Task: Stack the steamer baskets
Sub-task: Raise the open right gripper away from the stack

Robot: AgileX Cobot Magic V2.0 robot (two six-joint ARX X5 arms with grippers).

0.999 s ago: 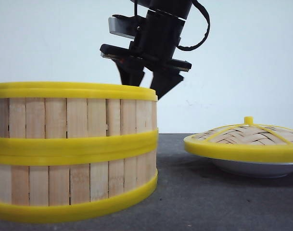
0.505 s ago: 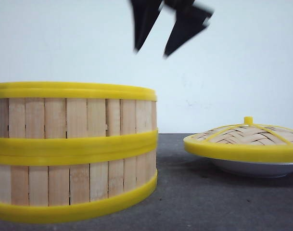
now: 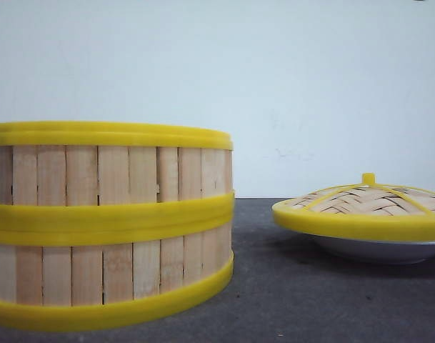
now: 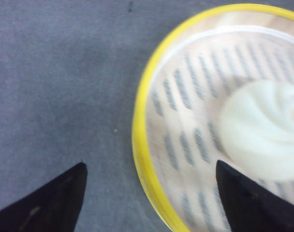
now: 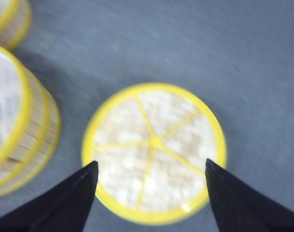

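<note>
Two steamer baskets stand stacked at the left of the front view, the upper one (image 3: 110, 168) on the lower one (image 3: 110, 271). The right wrist view shows this stack (image 5: 33, 130) from above, and a third basket (image 5: 11, 21) apart from it. The left wrist view looks down on a basket (image 4: 185, 145) with a white bun (image 4: 262, 130) inside; I cannot tell which basket it is. My left gripper (image 4: 149, 163) hangs open above its rim, holding nothing. My right gripper (image 5: 151, 162) hangs open and empty high over the woven lid (image 5: 154, 152). Neither gripper shows in the front view.
The domed lid (image 3: 363, 204) with yellow rim and knob rests on a white shallow dish (image 3: 381, 250) at the right. Everything stands on a dark grey table (image 3: 288, 300) in front of a white wall.
A black gripper that hung open just behind the stack's top rim has risen up and out of the front view. The stack and the lid have not moved.
</note>
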